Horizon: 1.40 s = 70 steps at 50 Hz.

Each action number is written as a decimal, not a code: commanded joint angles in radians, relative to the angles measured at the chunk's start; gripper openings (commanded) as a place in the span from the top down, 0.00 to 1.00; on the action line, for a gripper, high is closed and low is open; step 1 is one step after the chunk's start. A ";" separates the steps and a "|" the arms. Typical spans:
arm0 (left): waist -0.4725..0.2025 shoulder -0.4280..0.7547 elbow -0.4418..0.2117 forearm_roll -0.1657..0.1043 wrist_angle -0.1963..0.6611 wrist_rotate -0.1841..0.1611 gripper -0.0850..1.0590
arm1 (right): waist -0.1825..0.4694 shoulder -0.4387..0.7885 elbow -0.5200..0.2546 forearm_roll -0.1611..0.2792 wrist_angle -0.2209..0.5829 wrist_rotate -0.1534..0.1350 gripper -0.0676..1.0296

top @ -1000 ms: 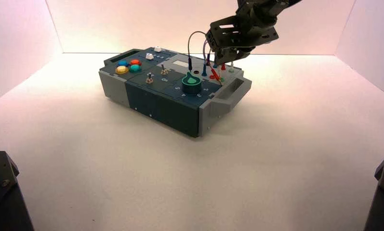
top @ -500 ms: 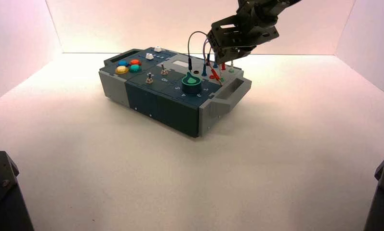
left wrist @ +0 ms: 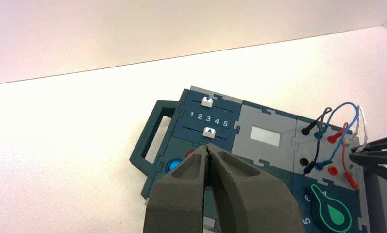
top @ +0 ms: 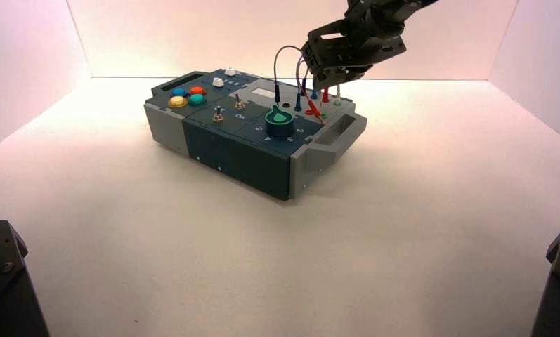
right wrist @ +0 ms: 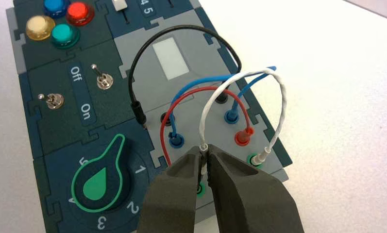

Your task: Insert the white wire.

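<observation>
1. Arching beside the white wire [right wrist: 283,99] were the red wire [right wrist: 185,95], blue wire [right wrist: 197,81] and black wire [right wrist: 133,73], the red one passing close to the right tool [right wrist: 204,148].
2. Over the box's [top: 238,158] right part, that tool was clenched on one white plug [right wrist: 204,165], near a green socket [right wrist: 200,190], perhaps just above it; the other plug [right wrist: 262,156] sat at another. The left tool [left wrist: 209,147] idled, shut, away from the box.
3. Four wires, four buttons [top: 187,97], two switches [right wrist: 103,80], one knob [right wrist: 98,179].

The red wire [right wrist: 195,89] and blue wire [right wrist: 203,79] arch close beside the tool [right wrist: 203,151], crowding that side.
</observation>
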 commanded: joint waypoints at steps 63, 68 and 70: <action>0.025 0.000 -0.028 0.000 -0.012 0.002 0.95 | -0.003 -0.009 0.008 0.021 -0.015 0.031 0.96; 0.026 0.002 -0.029 0.000 -0.012 0.002 0.95 | -0.003 -0.009 0.008 0.023 -0.017 0.031 0.96; 0.026 0.002 -0.029 -0.002 -0.012 0.000 0.95 | -0.005 -0.011 0.008 0.023 -0.017 0.031 0.96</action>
